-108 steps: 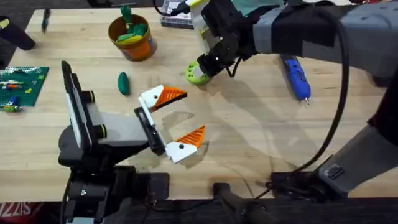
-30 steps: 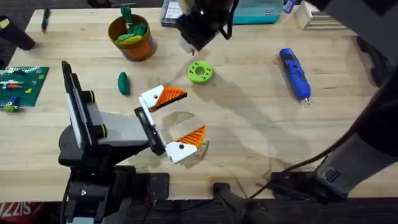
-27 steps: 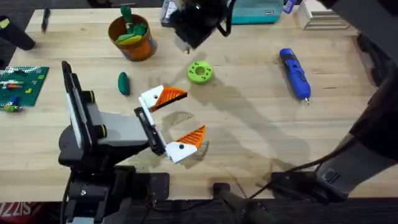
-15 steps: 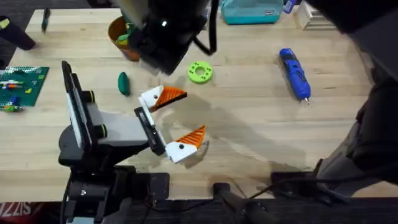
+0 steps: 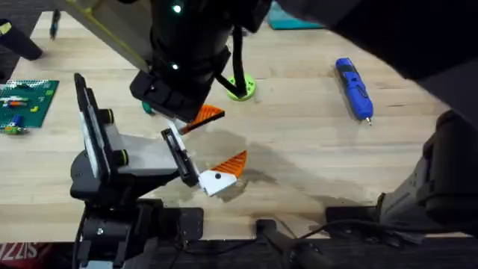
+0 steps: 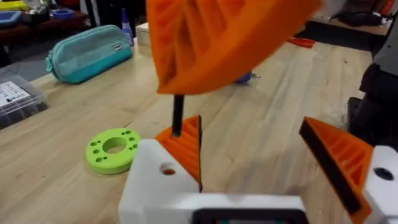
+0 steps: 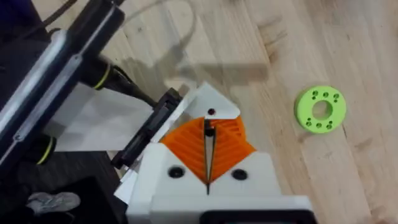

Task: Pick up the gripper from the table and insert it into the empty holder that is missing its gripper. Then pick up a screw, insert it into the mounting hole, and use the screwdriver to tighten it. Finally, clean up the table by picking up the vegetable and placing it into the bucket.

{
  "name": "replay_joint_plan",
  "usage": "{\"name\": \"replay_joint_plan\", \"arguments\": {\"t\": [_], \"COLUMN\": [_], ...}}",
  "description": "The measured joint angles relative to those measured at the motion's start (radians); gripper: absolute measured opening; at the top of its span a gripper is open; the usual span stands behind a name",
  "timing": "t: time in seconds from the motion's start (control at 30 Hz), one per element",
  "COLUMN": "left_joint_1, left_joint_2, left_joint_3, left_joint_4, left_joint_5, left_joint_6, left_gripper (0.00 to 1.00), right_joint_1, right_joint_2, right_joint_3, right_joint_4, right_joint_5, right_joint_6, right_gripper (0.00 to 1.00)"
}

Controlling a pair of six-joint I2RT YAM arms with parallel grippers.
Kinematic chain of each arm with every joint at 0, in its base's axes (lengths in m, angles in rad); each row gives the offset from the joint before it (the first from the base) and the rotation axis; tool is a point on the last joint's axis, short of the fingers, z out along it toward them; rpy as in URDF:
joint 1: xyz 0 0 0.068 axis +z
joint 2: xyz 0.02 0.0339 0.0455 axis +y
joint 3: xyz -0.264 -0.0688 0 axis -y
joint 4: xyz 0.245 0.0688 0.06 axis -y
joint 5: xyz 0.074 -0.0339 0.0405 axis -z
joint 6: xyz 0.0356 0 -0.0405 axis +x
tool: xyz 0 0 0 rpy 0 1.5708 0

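Observation:
My left gripper [image 5: 224, 136] lies open near the table's middle, and both its white finger blocks carry orange ribbed tips. My right arm reaches across it, and my right gripper [image 7: 208, 148] is shut on a thin dark screw [image 6: 178, 115]. The screw hangs just above the far white block [image 6: 155, 180], close to its mounting hole [image 6: 168, 169]. No loose gripper or empty holder is in view. The blue screwdriver [image 5: 353, 88] lies at the right. The vegetable [image 5: 147, 109] peeks out from under my right arm. The bucket is hidden by that arm.
A bright green ring-shaped disc [image 5: 242, 88] sits just beyond the left gripper. A teal zip pouch [image 6: 87, 53] lies at the table's far edge, and a green brick plate [image 5: 26, 101] at the far left. Bare wood stretches between the disc and the screwdriver.
My right arm has swung from the far side by the green disc toward the left and nearer. It now covers the bucket and most of the vegetable. The left gripper has not moved.

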Motion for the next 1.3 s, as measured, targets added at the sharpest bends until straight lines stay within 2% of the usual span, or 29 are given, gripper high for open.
{"name": "replay_joint_plan", "arguments": {"t": [0.87, 1.3], "left_joint_1": [0.000, 0.000], "left_joint_2": [0.000, 0.000], "left_joint_3": [0.000, 0.000], "left_joint_4": [0.000, 0.000], "left_joint_5": [0.000, 0.000], "left_joint_6": [0.000, 0.000], "left_gripper": [0.985, 0.985], "right_joint_1": [0.000, 0.000], "right_joint_2": [0.002, 0.043], "right_joint_3": [0.000, 0.001], "right_joint_4": [-0.003, -0.003], "right_joint_5": [0.007, 0.007], "right_joint_6": [0.002, 0.002], "right_gripper": [0.004, 0.004]}}
